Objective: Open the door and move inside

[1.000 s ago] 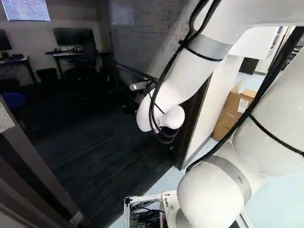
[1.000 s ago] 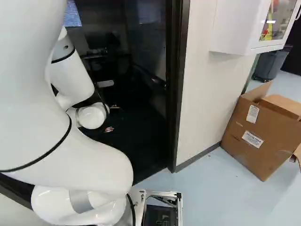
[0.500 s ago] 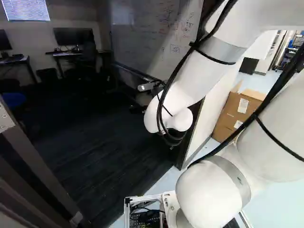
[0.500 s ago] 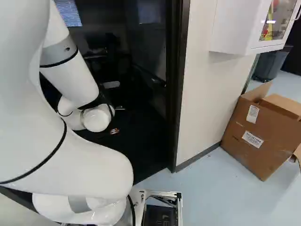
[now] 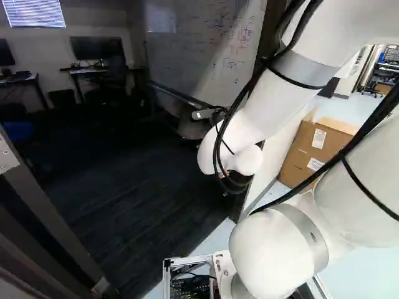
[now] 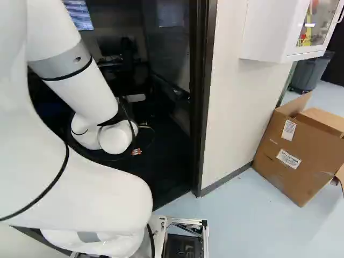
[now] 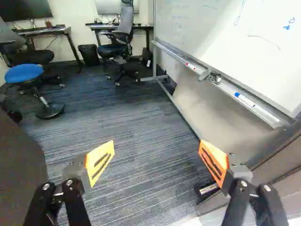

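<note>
Nearest is the metal-framed base (image 5: 206, 259), with the white jointed arm (image 5: 274, 249) rising from it. The arm reaches forward through an open doorway, and its black hand (image 6: 136, 151) with orange pads is on the room side of it. In the wrist view, the two fingers of the hand (image 7: 157, 153) stand wide apart, and nothing is clamped between them. Under and ahead of them lies a dark striped carpet (image 7: 136, 132).

The door does not block the way. Along the left of the left base view runs a dark upright (image 5: 43, 215) that carries a metal plate (image 5: 7, 159), but I cannot tell whether it is the door's edge or the frame. Beside the hand in the wrist view there is also a dark panel (image 7: 19, 165), which I cannot identify surely. On the other side of the opening stands the black door frame (image 6: 201, 107).

To the right of this frame, a brown cardboard box (image 6: 298, 156) with open flaps is on the pale floor (image 6: 242, 215), near the white wall (image 6: 231, 107).

Further inside the room are a whiteboard (image 5: 206, 50) with a marker tray (image 7: 221, 87), a blue round stool (image 7: 23, 73), a grey office chair (image 7: 126, 21) and a black bin (image 7: 89, 55).
</note>
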`<state>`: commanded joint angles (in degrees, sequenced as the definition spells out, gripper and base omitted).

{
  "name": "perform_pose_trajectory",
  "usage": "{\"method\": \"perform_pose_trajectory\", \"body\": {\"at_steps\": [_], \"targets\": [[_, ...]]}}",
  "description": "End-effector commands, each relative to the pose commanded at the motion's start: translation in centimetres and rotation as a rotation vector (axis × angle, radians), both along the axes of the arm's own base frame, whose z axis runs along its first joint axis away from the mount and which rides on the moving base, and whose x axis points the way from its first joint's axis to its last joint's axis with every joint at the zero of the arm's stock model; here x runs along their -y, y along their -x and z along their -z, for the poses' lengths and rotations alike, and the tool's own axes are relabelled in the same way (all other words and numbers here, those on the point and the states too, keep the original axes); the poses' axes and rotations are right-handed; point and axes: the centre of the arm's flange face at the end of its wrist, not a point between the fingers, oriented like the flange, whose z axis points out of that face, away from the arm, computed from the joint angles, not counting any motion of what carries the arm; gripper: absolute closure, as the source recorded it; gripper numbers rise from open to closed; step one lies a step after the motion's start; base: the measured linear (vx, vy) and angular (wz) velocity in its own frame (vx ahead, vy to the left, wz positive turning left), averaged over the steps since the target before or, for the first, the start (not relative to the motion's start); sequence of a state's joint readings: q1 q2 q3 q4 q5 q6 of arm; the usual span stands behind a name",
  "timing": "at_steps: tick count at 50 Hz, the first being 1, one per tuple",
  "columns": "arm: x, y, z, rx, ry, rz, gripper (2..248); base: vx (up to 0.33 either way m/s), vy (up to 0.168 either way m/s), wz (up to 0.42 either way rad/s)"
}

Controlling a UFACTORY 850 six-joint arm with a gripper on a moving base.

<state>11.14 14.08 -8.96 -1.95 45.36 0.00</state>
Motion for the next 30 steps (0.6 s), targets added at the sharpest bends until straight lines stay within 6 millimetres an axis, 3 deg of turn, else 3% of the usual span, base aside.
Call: {"method": "perform_pose_trajectory", "body": {"at_steps": [15,30], "targets": [[1.8,0.5,0.1,0.003,-0.001,0.059,3,0.0,0.0,0.0],[2.2,0.5,0.1,0.004,-0.001,0.071,3,0.0,0.0,0.0]]}}
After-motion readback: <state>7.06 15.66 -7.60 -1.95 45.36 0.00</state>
